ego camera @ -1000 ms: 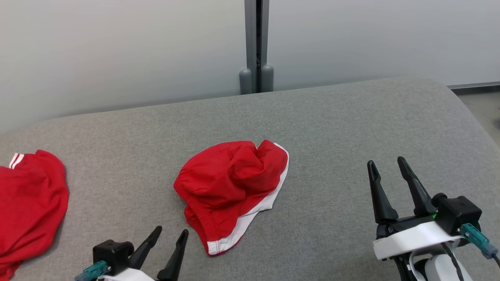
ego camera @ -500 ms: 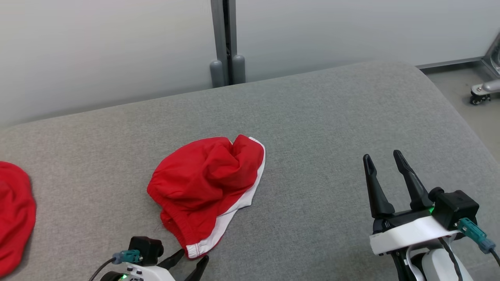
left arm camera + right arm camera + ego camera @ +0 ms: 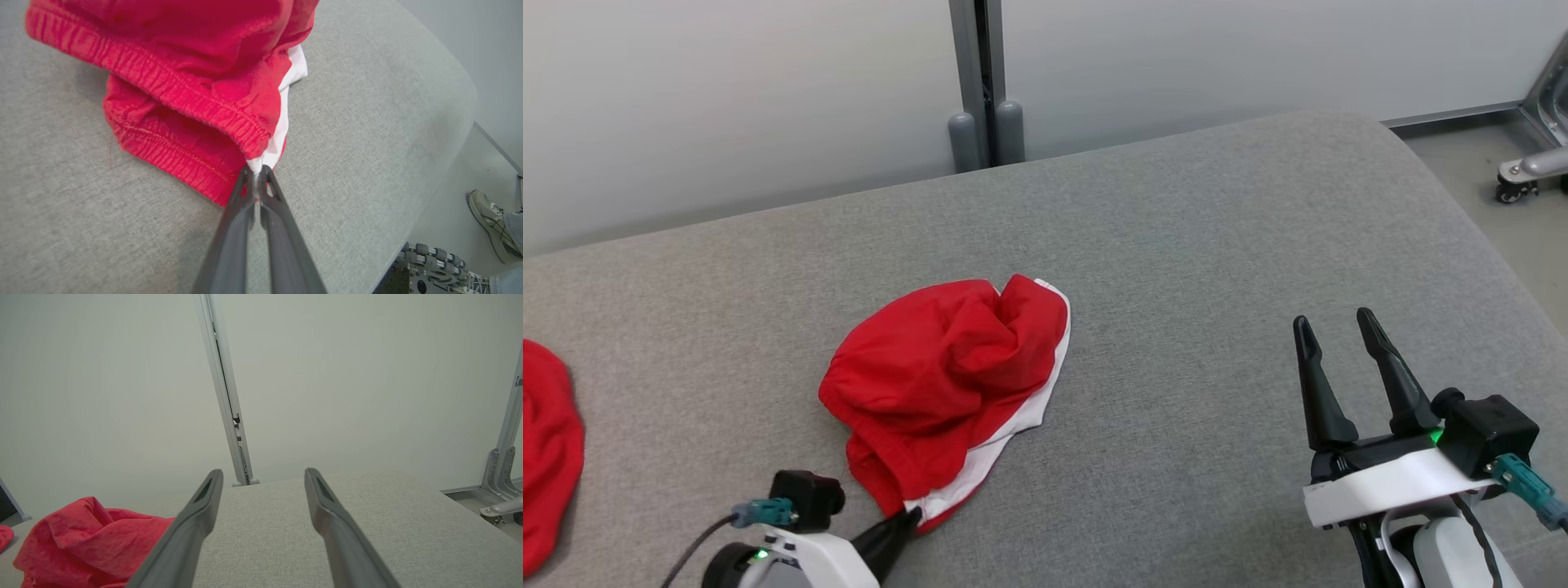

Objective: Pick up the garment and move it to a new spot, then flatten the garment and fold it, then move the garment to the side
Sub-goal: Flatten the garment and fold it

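Your left gripper (image 3: 912,518) is clenched on the white-trimmed near corner of the crumpled red fabric shorts (image 3: 943,371). The shorts lie mid-way across the grey upholstered cushion (image 3: 1217,245). Your right gripper (image 3: 1331,325) hangs released, fingers spread, well apart from the shorts.

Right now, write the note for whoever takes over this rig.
Left claw: shut on the white-trimmed near corner of the red garment.
Right claw: open, empty, above the right side of the grey cushion.
Garment: lying crumpled mid-cushion. A second red garment lies at the far left.
Done: corner gripped.
Left: lift, relocate, flatten, fold, set aside.
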